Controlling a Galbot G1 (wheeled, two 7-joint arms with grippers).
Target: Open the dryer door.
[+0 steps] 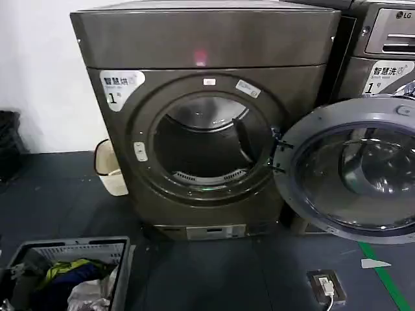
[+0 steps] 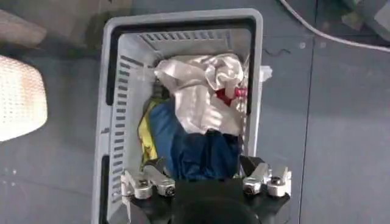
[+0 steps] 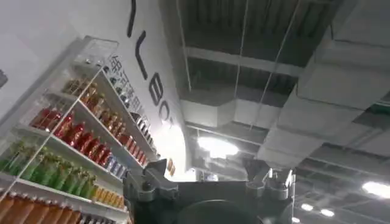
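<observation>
The dryer (image 1: 214, 45) is a dark bronze-grey box with a white "1" sticker and a small red light on its top panel. Its drum opening (image 1: 204, 146) is uncovered. The dryer door (image 1: 353, 172) stands swung wide to the right on its hinge, its grey inner face and dark glass turned toward me. My left gripper (image 2: 204, 167) hangs open over a laundry basket, holding nothing. My right gripper (image 3: 207, 170) points up at the ceiling, open and holding nothing.
A grey laundry basket (image 1: 71, 246) with mixed clothes sits on the floor at front left; its rim (image 2: 183, 18) shows under the left gripper. A cream bin (image 1: 110, 170) stands left of the dryer. The LG machine (image 1: 389, 39) is behind the door. A small device (image 1: 326, 285) lies on the floor.
</observation>
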